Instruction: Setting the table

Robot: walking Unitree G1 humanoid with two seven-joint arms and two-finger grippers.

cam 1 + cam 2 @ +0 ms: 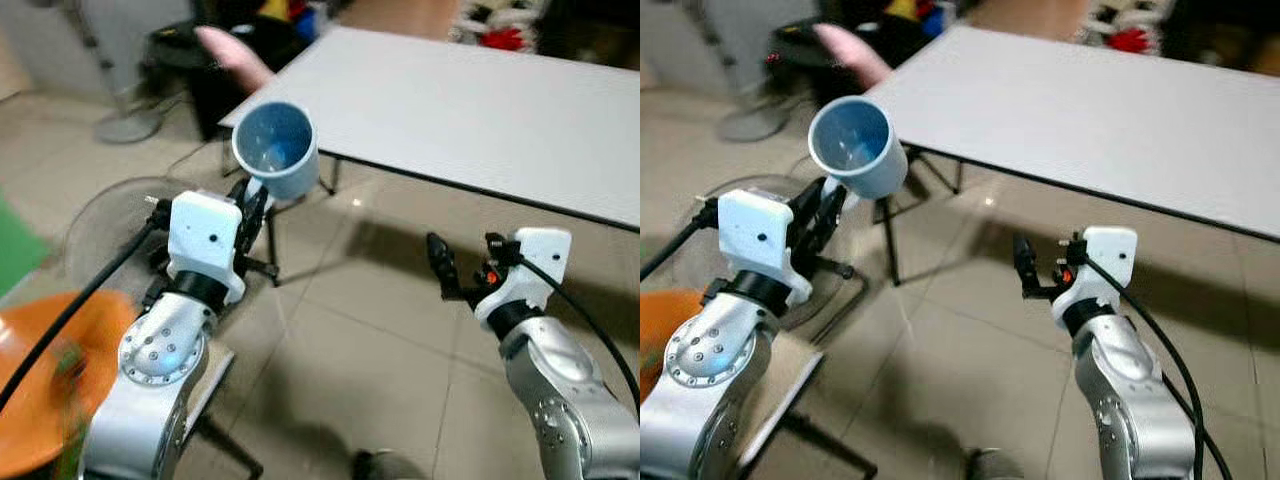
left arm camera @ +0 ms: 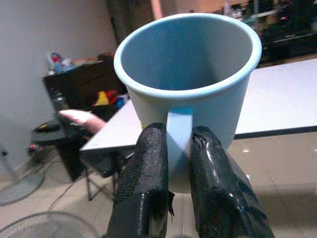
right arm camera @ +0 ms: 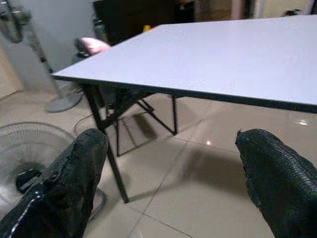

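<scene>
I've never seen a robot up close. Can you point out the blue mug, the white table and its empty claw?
blue mug [image 1: 275, 150], left eye view, inside of the cup
white table [image 1: 470, 110], left eye view, bare top
right claw [image 3: 171, 173], right wrist view, between open fingertips

A light blue mug [image 1: 276, 150] hangs in the air at ten o'clock, tilted with its empty mouth showing. Its flat handle [image 2: 179, 134] is pinched. The white table [image 1: 480, 110] spreads from twelve to two o'clock, its top bare.

One light blue mug [image 1: 277, 148]; one white folding table [image 1: 480, 110]; two grippers, the left gripper [image 2: 171, 163] pinching the mug's handle and the right gripper [image 3: 168, 183] with fingers spread apart; two fans, one floor fan [image 1: 120, 215] and one pedestal fan [image 1: 125, 122]; one orange stool [image 1: 45, 380].
</scene>
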